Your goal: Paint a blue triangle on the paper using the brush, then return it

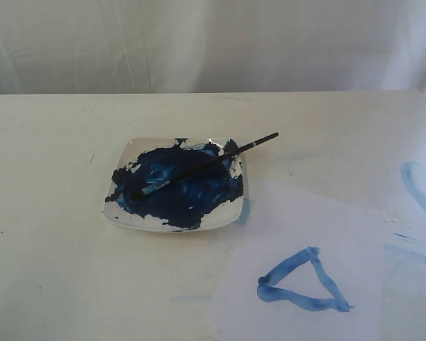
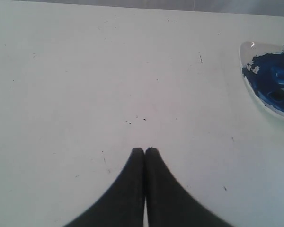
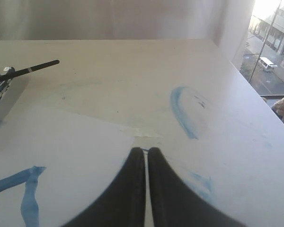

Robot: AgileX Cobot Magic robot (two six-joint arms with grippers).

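The blue triangle (image 1: 303,283) is painted on the paper (image 1: 319,234) at the front right of the exterior view; part of it (image 3: 23,189) also shows in the right wrist view. The brush (image 1: 202,165) lies across the paint-smeared square white plate (image 1: 130,219), its handle end (image 3: 33,69) jutting past the rim. No gripper touches it. My left gripper (image 2: 145,150) is shut and empty over bare table, left of the plate (image 2: 250,80). My right gripper (image 3: 146,150) is shut and empty in the air by the paper's near right side. Neither arm appears in the exterior view.
Pale-blue curved streaks (image 1: 419,186) mark the table at the right, near its right edge (image 3: 255,90). A piece of tape (image 3: 149,133) holds the paper's edge. A white curtain (image 1: 213,42) hangs behind the table.
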